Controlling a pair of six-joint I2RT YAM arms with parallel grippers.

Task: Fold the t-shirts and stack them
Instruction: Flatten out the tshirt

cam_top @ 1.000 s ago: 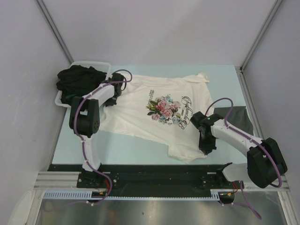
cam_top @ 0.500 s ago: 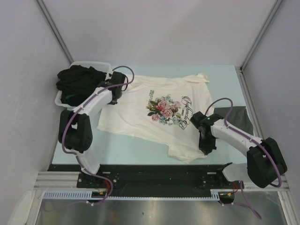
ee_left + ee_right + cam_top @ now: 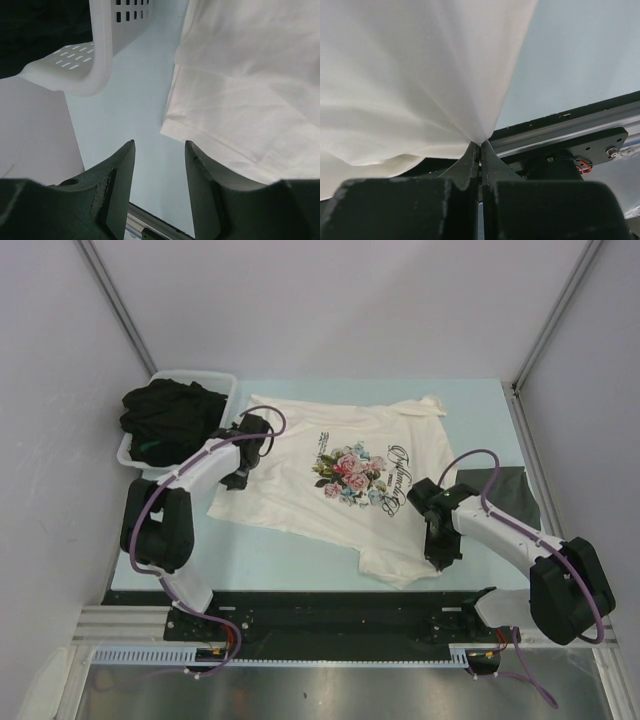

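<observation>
The table (image 3: pixel 300 550) is mostly covered by the cream tee (image 3: pixel 300 475). It lies spread out, print up, roughly in the middle and not yet folded. Its near right corner is bunched and the left edge is slightly rumpled. I read this as the flattening step, before the first fold.

The tub (image 3: pixel 215 380) sits at the far left corner with the black tees (image 3: pixel 165 415) heaped inside. A grey tee (image 3: pixel 515 500) lies at the right edge, partly under my right arm.

My left arm reaches forward and bends in over the cream tee's left side. The wrist points down toward the near left edge, between the tub and the cloth. The right arm stretches in low from the right, its wrist turned down over the near right corner.

The left gripper (image 3: pixel 160 150) has its jaws parted with nothing between them. Through the gap I see bare table, with the cloth edge just to the right and the tub corner to the upper left. The right gripper (image 3: pixel 480 145) is pinched tight on a pucker of the cream tee, and the cloth fans up from the tips.

Next I would bring the left jaws onto that near left edge and close. Both arms could then draw the cloth taut. I need to catch only this tee and stay off the tub.
</observation>
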